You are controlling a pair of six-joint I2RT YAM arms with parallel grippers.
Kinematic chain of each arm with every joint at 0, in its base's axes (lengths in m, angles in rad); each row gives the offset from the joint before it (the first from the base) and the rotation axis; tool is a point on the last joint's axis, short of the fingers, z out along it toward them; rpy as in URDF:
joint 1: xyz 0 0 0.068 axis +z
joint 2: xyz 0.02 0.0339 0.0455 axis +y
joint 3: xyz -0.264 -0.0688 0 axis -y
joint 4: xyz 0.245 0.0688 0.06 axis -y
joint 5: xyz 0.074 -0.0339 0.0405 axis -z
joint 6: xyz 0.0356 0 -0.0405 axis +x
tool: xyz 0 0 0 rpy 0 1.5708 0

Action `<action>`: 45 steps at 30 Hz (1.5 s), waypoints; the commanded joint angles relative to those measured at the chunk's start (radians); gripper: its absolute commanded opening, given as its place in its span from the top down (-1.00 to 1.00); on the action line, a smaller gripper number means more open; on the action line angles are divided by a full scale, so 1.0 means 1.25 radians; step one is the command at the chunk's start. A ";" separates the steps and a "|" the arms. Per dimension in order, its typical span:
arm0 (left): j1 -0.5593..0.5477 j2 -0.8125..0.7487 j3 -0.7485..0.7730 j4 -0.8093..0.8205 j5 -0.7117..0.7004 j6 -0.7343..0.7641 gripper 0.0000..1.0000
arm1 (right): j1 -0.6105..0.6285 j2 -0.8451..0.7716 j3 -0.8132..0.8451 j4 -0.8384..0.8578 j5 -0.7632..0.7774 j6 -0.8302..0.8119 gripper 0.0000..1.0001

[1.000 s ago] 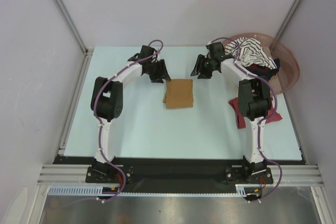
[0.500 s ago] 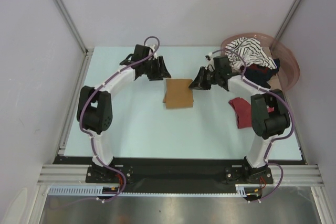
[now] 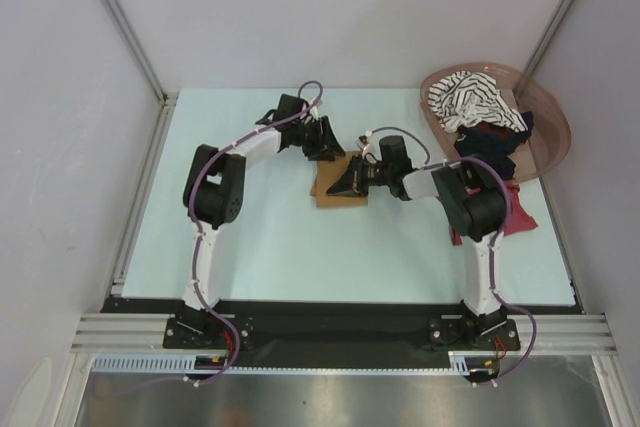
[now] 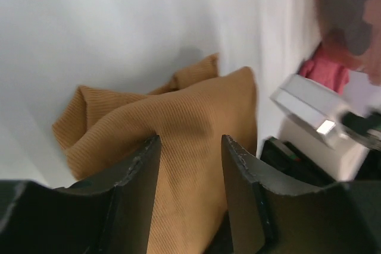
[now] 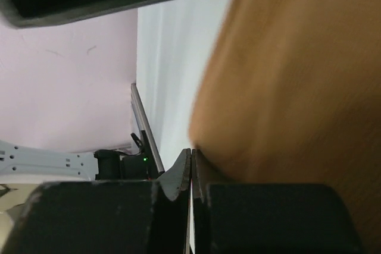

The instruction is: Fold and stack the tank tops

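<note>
Moved onto the one mustard top (image 4: 196,117): left gripper (image 4: 190,142) parted, right gripper (image 5: 191,156) closed.

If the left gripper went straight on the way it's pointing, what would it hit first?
The folded mustard-brown ribbed cloth tank top. It lies directly ahead of the left gripper, in line with the gap between its open fingers. It is probably very close, though depth is hard to judge.

Top camera looking down on whole table (image 3: 260,237) from behind bases. Wrist cameras sitting close on mustard-brown tank top (image 4: 196,123), all three views sharing it.
</note>
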 commanded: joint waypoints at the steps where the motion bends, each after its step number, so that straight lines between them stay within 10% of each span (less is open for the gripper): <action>1: -0.008 0.040 0.055 0.024 0.031 -0.018 -0.01 | -0.013 0.113 -0.002 0.180 -0.062 0.080 1.00; 17: -0.003 0.008 0.144 -0.088 -0.053 0.048 -0.04 | -0.018 0.022 -0.008 0.094 -0.047 0.057 0.99; 45: 0.027 -0.431 -0.437 0.144 -0.138 0.003 -0.25 | -0.032 0.078 0.184 -0.060 -0.034 0.014 0.91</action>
